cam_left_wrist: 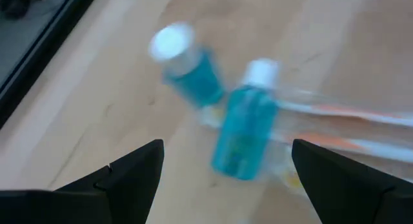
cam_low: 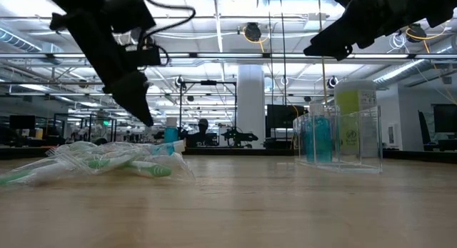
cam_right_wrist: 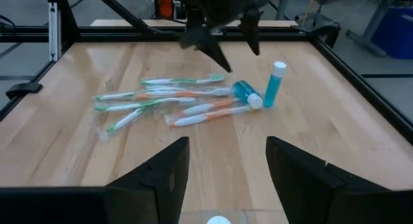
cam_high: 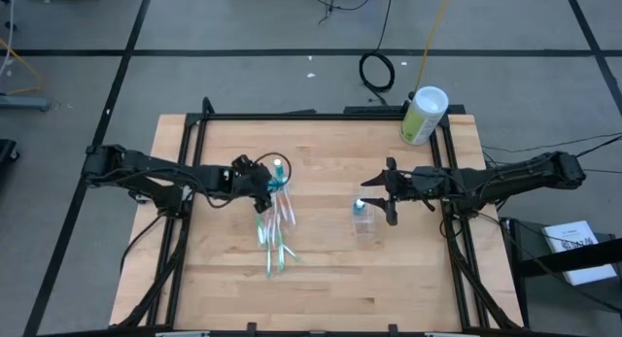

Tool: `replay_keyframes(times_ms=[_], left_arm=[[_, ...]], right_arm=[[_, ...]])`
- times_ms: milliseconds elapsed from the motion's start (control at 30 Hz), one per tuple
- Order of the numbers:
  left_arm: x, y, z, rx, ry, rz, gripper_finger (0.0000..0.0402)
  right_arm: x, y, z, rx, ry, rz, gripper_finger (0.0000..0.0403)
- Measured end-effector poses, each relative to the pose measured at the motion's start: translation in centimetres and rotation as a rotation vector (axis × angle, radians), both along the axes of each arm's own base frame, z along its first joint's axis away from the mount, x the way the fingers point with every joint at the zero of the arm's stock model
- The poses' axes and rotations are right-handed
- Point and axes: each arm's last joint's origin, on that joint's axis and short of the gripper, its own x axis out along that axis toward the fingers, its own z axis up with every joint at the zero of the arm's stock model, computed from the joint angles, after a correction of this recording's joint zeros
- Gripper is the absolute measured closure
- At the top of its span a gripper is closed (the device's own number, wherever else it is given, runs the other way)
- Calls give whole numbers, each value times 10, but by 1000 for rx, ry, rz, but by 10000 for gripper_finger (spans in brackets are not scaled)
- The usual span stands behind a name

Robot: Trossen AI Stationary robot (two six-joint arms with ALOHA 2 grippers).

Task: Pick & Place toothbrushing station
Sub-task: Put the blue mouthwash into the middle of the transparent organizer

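Toothbrushes [cam_right_wrist: 161, 101] lie flat, long axes roughly front to back | both pincers apart

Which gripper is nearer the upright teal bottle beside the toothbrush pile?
Left. The left gripper hangs open near the upright teal bottle, at the toothbrushes' end. The right gripper is across the table, open above the clear cup.

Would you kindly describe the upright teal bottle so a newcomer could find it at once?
On the wooden table, look at the pile of toothbrushes below the left gripper. At the pile's end nearest that gripper are two small teal bottles with white caps; the upright teal bottle stands on its base, while the other bottle lies on its side.
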Motion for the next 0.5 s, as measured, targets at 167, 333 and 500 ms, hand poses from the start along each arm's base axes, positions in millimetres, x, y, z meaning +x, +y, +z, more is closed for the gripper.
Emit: replay_keyframes(times_ms=[167,333,500], left_arm=[[-1,13,-12,-65,-36,-38,55],[4,13,-25,-48,-16,-175,55],[6,24,-40,-39,38,-126,55]], right_arm=[[0,0,0,0,0,1,207],[0,0,0,0,0,0,207],[0,0,0,0,-1,1,207]])
